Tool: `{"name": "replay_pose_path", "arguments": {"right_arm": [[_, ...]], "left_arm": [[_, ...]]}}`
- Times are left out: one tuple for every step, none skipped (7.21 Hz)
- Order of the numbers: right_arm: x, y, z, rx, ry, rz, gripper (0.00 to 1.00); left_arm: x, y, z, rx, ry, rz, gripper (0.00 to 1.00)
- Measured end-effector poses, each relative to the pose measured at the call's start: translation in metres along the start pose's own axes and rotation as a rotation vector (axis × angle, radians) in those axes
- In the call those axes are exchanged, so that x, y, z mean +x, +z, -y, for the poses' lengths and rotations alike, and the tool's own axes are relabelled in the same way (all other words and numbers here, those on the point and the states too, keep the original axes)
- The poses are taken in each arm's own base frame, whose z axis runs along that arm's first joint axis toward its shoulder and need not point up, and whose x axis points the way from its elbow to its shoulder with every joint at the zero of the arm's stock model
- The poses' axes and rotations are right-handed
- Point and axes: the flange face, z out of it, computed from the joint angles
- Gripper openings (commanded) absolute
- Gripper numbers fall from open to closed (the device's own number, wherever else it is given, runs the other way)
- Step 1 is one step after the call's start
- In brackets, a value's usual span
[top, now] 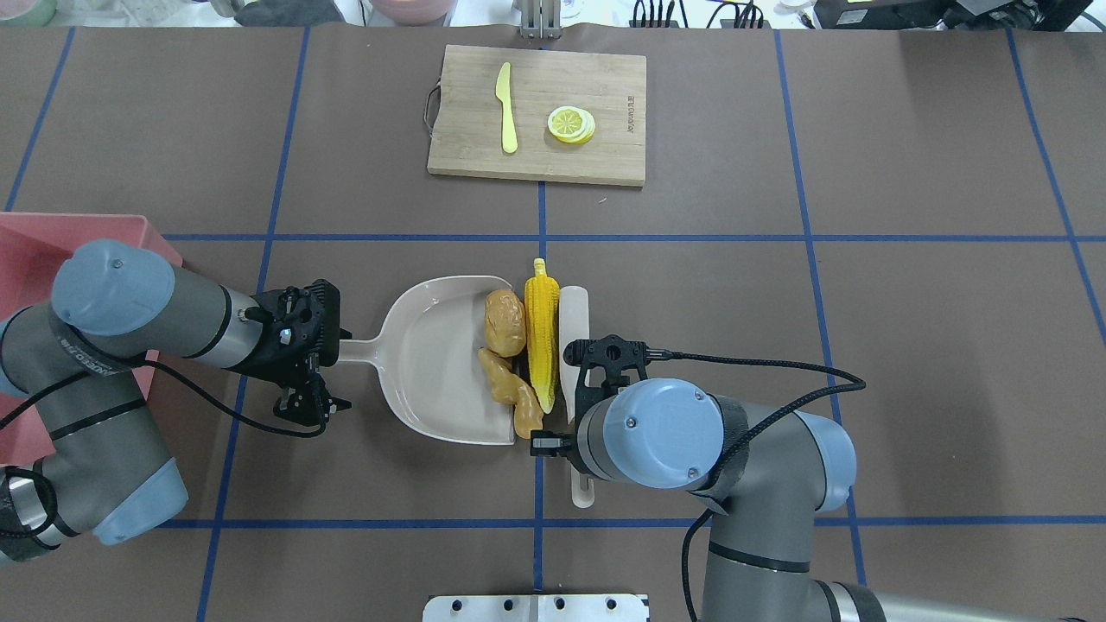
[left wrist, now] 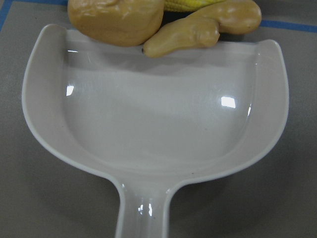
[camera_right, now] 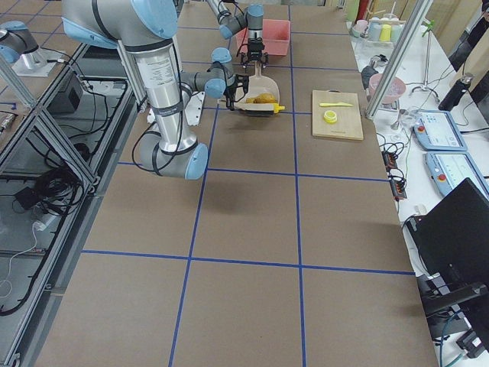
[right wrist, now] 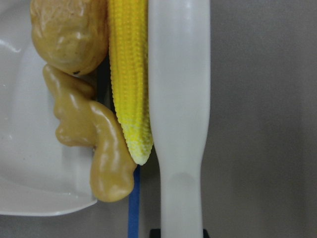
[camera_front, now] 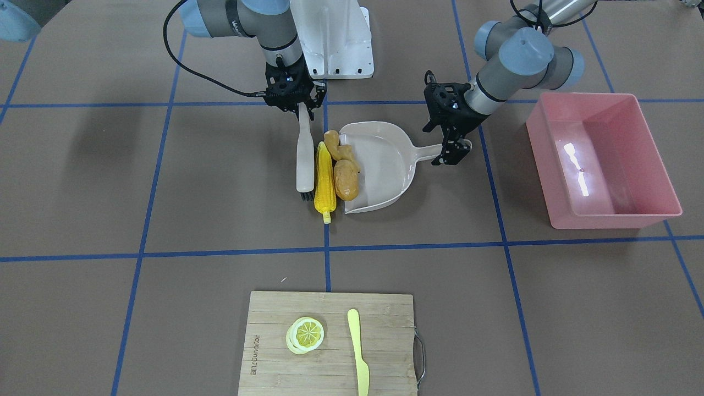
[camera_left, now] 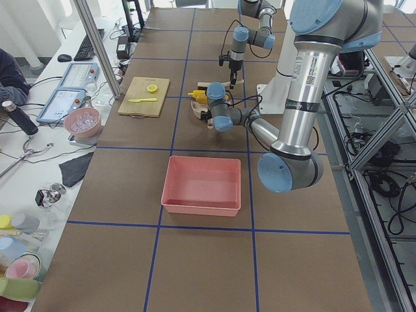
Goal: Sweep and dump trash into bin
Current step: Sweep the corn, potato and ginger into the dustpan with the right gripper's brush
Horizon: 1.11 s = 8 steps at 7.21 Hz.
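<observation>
The yellow corn cob (camera_front: 324,184) lies on the table, pressed between the white brush (camera_front: 304,159) and the mouth of the beige dustpan (camera_front: 385,165). The brown potato (camera_front: 346,179) and the tan ginger root (camera_front: 336,146) rest on the pan's lip. My right gripper (camera_front: 301,110) is shut on the brush handle, with the brush (right wrist: 181,99) alongside the corn (right wrist: 130,74). My left gripper (camera_front: 455,149) is open beside the dustpan handle. The pan's inside (left wrist: 158,124) holds nothing past the lip. The pink bin (camera_front: 542,148) stands beyond the left arm.
A wooden cutting board (camera_front: 385,330) at the operators' side carries a lemon slice (camera_front: 306,334) and a pale yellow knife (camera_front: 357,352). Blue tape lines cross the brown table. The robot's white base plate (camera_front: 335,38) lies behind the brush.
</observation>
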Motion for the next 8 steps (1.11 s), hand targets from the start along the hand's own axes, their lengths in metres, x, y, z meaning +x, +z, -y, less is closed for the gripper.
{"name": "replay_pose_path", "arguments": {"right_arm": [[-0.004, 0.002, 0.001, 0.004, 0.0, 0.011, 0.0], [-0.01, 0.007, 0.002, 0.007, 0.0, 0.024, 0.0], [-0.017, 0.013, 0.004, 0.012, -0.002, 0.039, 0.0], [-0.023, 0.016, 0.006, 0.018, -0.003, 0.052, 0.0], [-0.03, 0.015, 0.007, 0.022, -0.001, 0.068, 0.0], [-0.038, 0.014, 0.008, 0.026, 0.007, 0.088, 0.0], [-0.049, 0.015, 0.01, 0.03, 0.024, 0.11, 0.0], [-0.058, 0.016, 0.012, 0.034, 0.04, 0.134, 0.0]], "left_arm": [[0.0, 0.0, 0.0, 0.0, 0.0, 0.0, 0.96], [0.0, 0.0, 0.0, 0.001, 0.001, 0.001, 0.96], [0.0, 0.0, 0.0, 0.002, 0.001, 0.001, 0.96], [0.001, -0.001, 0.0, 0.003, 0.002, 0.0, 0.96], [0.001, -0.003, -0.001, 0.005, 0.002, 0.001, 0.96], [0.002, -0.006, -0.002, 0.008, 0.004, 0.002, 0.96], [0.003, -0.008, -0.002, 0.009, 0.004, 0.002, 0.96], [0.004, -0.009, -0.003, 0.01, 0.004, 0.003, 0.96]]}}
